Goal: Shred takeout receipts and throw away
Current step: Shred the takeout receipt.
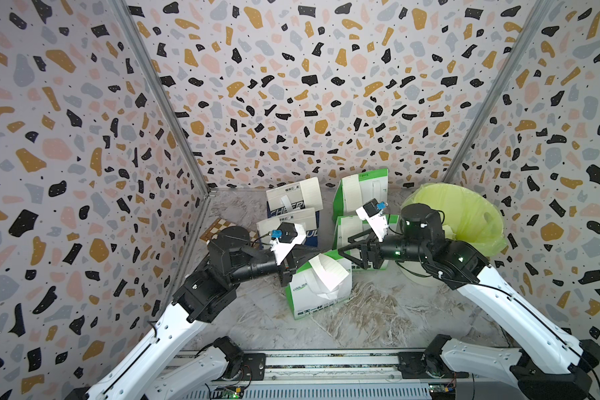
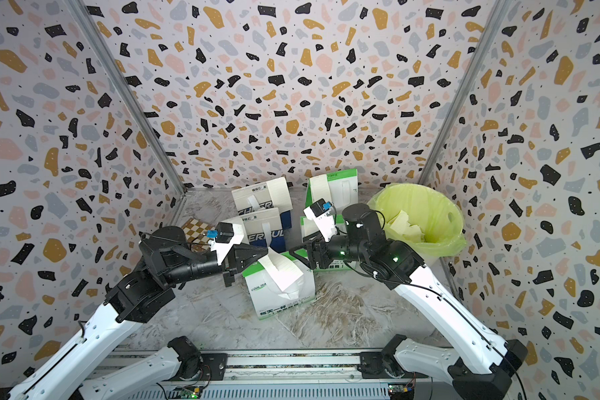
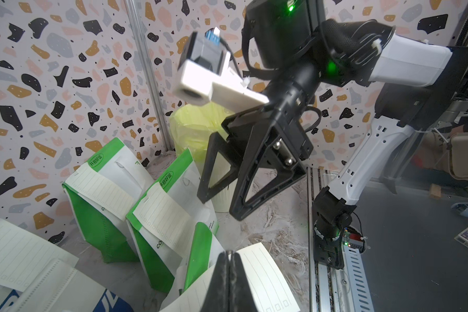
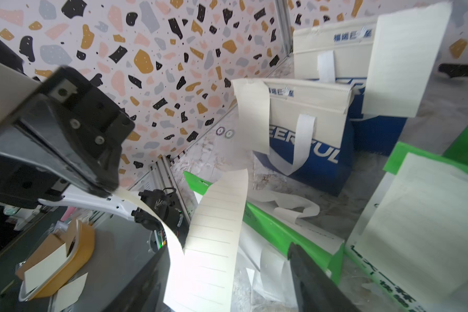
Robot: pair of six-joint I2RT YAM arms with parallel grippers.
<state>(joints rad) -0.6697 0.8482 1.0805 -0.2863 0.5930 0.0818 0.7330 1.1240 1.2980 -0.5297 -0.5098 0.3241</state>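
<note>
In both top views the checkered board (image 1: pixel 217 227) is largely covered by the left arm (image 1: pixel 236 261). The lower wall of the bin (image 1: pixel 465 207) is hidden behind the right arm (image 1: pixel 447 252). In the left wrist view the left gripper (image 3: pixel 229 255) and the receipt (image 3: pixel 265 270) pinched in it are cut off by the picture's edge. In the right wrist view that gripper is rendered blurred.

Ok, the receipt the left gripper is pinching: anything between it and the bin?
Yes. The right gripper, jaws open, and the right arm behind it lie across the straight line from the receipt, held in the shut left gripper, to the lined bin. The bin's mouth is unobstructed; torn pieces lie inside.
</note>
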